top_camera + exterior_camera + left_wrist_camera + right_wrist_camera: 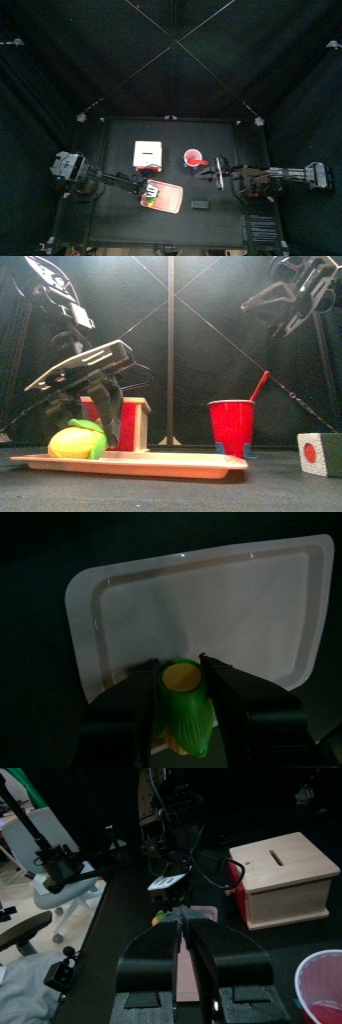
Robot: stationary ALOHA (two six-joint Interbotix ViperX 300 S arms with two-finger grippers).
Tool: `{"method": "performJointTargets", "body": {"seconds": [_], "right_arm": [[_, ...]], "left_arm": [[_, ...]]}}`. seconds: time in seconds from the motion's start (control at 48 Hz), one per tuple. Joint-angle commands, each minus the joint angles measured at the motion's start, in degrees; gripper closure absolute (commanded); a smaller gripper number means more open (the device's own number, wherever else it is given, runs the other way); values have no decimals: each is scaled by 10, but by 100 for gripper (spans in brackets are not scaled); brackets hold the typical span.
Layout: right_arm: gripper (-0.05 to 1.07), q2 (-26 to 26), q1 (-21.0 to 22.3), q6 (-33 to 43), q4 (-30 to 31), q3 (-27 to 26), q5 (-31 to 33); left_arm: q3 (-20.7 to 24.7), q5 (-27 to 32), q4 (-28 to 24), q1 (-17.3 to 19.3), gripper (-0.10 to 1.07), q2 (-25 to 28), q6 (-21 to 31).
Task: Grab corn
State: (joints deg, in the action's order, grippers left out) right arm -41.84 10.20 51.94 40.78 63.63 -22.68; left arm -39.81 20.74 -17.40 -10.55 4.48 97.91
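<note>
The corn (181, 690) is a small yellow piece with green husk. It sits between my left gripper's (179, 672) two jaws, which are shut on it over the salmon-pink tray (254, 602). In the front view the corn (78, 441) is at the tray's (160, 463) left end, low over or touching it, with the left gripper (96, 404) reaching down onto it. In the top view the left gripper (151, 190) is over the tray (166, 205). My right gripper (185, 928) is shut and empty, held high to the right (287, 296).
A red and wood box (147, 153) stands behind the tray, and a red cup with a straw (231, 426) is right of it. A small cube (318, 453) sits at the front right. A small dark object (199, 204) lies right of the tray.
</note>
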Motion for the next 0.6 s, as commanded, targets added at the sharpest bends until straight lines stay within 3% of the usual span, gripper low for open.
{"method": "performJointTargets", "body": {"seconds": [0.0, 0.583], "right_arm": [[52, -1, 1, -2, -1, -5, -4], [52, -2, 1, -1, -1, -5, -4]], "left_arm": [[4, -1, -1, 1, 31, -19, 0], [-7, 7, -1, -1, 31, -59, -1]]}}
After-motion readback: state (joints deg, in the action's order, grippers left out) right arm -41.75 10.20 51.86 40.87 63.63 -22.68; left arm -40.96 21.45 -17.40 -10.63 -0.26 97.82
